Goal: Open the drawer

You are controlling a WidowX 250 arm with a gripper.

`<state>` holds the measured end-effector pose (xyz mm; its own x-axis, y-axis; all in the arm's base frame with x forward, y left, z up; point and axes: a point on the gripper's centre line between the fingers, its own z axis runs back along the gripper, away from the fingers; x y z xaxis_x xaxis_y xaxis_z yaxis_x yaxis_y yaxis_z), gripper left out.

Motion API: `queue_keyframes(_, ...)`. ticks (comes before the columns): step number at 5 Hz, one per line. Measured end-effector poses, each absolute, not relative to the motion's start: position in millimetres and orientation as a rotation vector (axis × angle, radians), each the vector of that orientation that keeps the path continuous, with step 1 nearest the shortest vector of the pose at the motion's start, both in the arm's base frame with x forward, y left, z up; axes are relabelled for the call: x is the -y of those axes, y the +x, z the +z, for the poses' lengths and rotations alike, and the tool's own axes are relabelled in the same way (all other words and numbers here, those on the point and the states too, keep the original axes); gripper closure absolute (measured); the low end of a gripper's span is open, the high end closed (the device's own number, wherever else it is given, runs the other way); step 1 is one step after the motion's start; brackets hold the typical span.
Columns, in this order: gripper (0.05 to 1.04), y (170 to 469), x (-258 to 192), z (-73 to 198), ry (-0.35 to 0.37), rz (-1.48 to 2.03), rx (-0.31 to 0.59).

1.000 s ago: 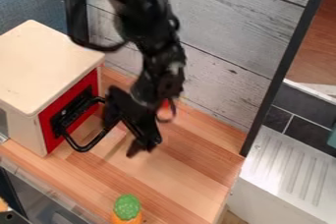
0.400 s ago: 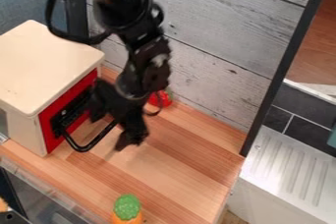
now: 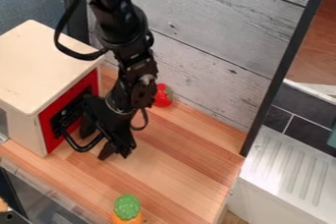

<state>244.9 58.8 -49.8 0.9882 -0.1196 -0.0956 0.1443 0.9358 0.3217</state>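
One red-fronted drawer (image 3: 51, 140) stays closed left of the claw (image 3: 97, 142), which has moved left and lower, its two fingers apart by the one black handle (image 3: 80, 149). One orange-and-green toy (image 3: 127, 207) stands below the claw; one red toy (image 3: 162, 96), less hidden than before, sits up to its right.

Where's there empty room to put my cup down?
The wooden counter is bare right of the gripper, between the plank wall and the green-topped toy. It's crowded at the red front, around the black handle.
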Motion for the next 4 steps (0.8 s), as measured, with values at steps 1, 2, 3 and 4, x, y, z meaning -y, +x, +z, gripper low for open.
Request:
queue_keyframes(1, 0.720, 244, -55, -50, 0.310, -0.125, -0.078)
queue_keyframes(2, 0.907, 241, -49, -36, 0.277, -0.097, -0.060)
queue_keyframes(3, 0.941, 242, -36, -21, 0.191, -0.096, -0.033)
queue_keyframes(4, 0.947, 238, -15, -20, 0.102, -0.085, -0.056)
